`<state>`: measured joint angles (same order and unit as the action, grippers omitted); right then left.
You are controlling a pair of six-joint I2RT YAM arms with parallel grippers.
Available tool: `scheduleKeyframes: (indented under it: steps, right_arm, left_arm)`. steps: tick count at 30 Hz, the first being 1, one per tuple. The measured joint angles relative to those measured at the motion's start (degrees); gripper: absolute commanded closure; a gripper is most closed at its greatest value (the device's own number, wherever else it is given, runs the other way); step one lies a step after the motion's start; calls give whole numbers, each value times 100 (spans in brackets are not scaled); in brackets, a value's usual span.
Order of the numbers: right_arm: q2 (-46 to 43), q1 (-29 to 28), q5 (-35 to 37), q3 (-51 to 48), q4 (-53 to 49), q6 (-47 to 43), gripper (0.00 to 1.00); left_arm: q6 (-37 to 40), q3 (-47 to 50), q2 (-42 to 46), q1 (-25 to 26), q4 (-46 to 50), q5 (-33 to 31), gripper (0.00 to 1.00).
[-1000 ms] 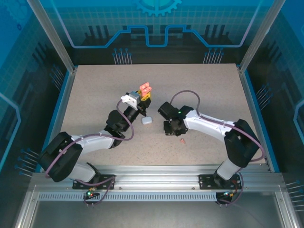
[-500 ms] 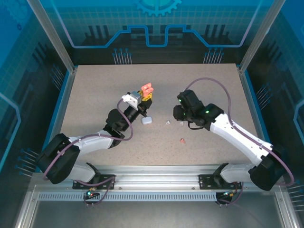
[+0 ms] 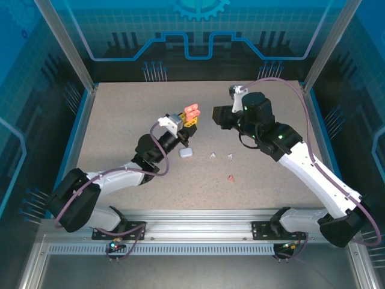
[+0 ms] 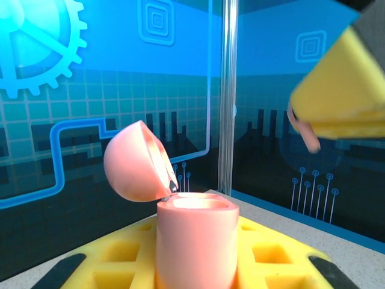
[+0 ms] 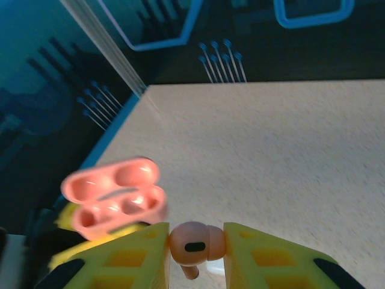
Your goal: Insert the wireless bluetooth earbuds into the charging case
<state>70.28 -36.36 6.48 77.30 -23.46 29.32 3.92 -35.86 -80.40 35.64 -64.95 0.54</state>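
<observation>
My left gripper (image 3: 187, 118) is shut on the open salmon-pink charging case (image 3: 192, 111) and holds it above the table. In the left wrist view the case (image 4: 197, 238) stands upright between the yellow pads with its lid (image 4: 135, 159) hinged back. My right gripper (image 3: 216, 115), raised just right of the case, is shut on a pink earbud (image 5: 195, 244) with its stem pointing down. From the right wrist camera the open case (image 5: 117, 195) lies ahead to the left, a small gap away. Another pink earbud (image 3: 231, 177) and two white earbuds (image 3: 212, 155) (image 3: 230, 156) lie on the table.
A shut white case (image 3: 186, 153) rests on the speckled table (image 3: 120, 120) below the left gripper. A blue rim (image 3: 76, 135) and blue and dark printed walls with metal posts bound the table.
The right arm rose off the table holding the pink earbud and swung back and left, up to the pink case. The left gripper shifted the case slightly right.
</observation>
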Motion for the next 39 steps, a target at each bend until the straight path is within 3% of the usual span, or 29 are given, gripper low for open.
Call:
scheduleKeyframes:
  steps: [18,39]
  right_arm:
    - [142,4,-551,308,1563,-155,72]
    - [463,9,-986,-269,2531,111,72]
  left_arm:
    - [807,-1360,-857,55,-466,37,100]
    - [654,-1394,-881,74,-476,-33,100]
